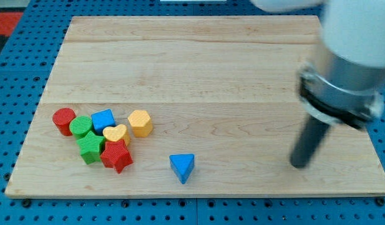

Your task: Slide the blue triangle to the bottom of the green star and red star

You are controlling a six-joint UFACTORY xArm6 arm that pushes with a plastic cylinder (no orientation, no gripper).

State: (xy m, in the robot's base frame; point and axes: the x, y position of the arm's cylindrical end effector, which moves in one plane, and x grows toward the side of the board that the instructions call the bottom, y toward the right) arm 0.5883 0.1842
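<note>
The blue triangle (182, 167) lies near the board's bottom edge, a little left of the middle. The green star (91, 147) and the red star (117, 155) sit side by side at the bottom left, the red star to the right of the green one. The blue triangle is to the right of the red star, a short gap away, and slightly lower. My tip (299, 165) rests on the board far to the right of the blue triangle, touching no block.
A cluster sits above the stars: a red cylinder (64, 120), a green cylinder (80, 127), a blue cube (104, 119), a yellow heart (116, 134) and a yellow hexagon (140, 122). The wooden board (192, 62) lies on a blue pegboard.
</note>
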